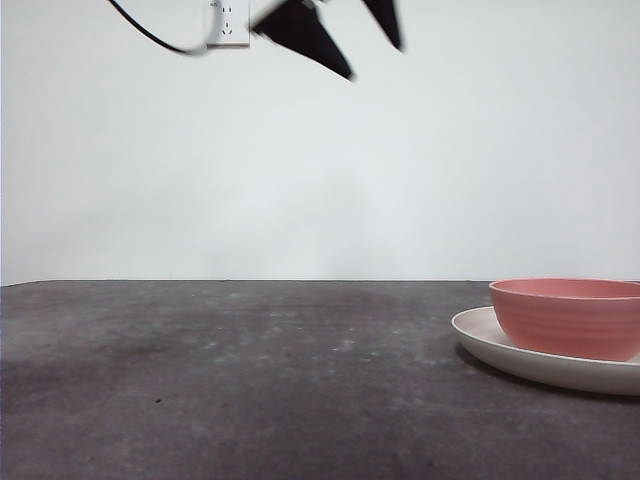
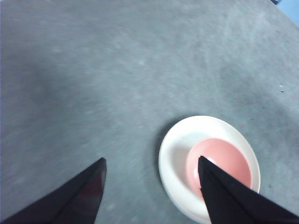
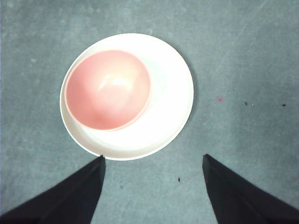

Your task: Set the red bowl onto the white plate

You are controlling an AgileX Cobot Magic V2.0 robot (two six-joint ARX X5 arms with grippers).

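Sitting off-centre on the white plate (image 3: 159,121), the red bowl (image 3: 107,89) is already placed; you are holding both the left tool (image 2: 152,186) and the right tool (image 3: 152,182) wide, empty, high above the bench (image 1: 250,380); avoid nudging the bowl.

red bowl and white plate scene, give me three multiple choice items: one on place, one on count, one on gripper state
1. Where is the red bowl?
A. on the white plate, off-centre
B. on the table beside the plate
C. held in a gripper

2. How many bowls are in view?
A. none
B. one
C. two

3. What state is the right gripper in?
A. shut on the bowl
B. shut on the plate
C. open, holding nothing

Key: 1 A, the bowl sits inside the plate's rim, close to one side. 2 B, each view shows a single bowl. 3 C, its jaws stand apart above the grey table.
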